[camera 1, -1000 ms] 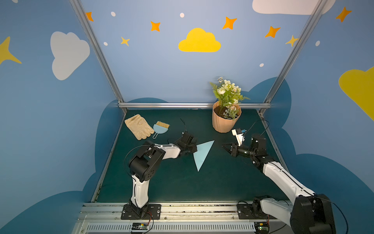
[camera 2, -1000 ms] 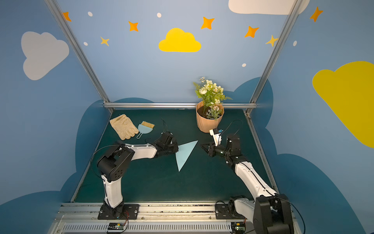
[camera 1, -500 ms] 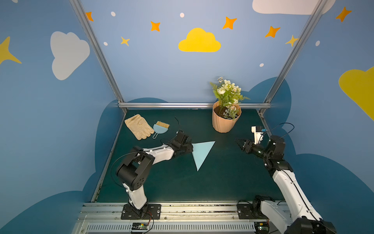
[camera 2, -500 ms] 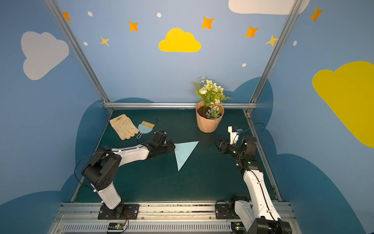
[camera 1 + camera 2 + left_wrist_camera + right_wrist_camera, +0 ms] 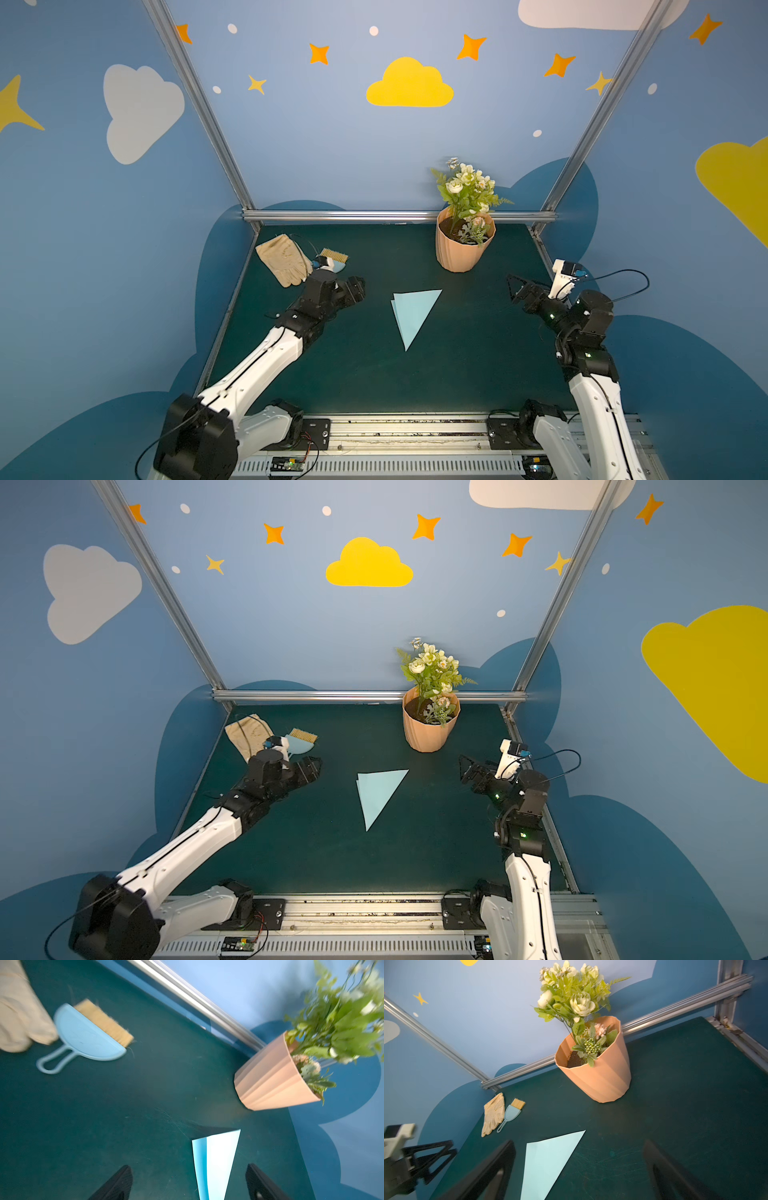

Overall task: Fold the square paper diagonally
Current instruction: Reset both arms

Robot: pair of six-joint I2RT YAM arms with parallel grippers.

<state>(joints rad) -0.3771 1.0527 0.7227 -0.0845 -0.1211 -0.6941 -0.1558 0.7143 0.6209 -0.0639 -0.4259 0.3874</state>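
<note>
Blue walls painted with clouds and stars close in the dark green counter [image 5: 332, 374]. Both arms have drawn back from the middle within the last second. The left tool [image 5: 358, 286], which was touching a corner of the square paper [image 5: 413, 311], now hangs at the paper's 9 o'clock, apart from it. The right tool [image 5: 512, 287] has pulled away to 3 o'clock, well apart. Both were pressed together then; each now stands spread and empty, as the wrist views show.

The flower pot [image 5: 463, 249] stands at the paper's 1 o'clock. The paper lies flat at the counter's centre as a triangle, its long point toward 6 o'clock, with a thin strip of the under layer showing along one edge. The glove [image 5: 282, 259] and the dustpan [image 5: 301, 744] lie at 10 o'clock.

Released and holding its shape, the diagonal fold looks made, its edges slightly off.
</note>
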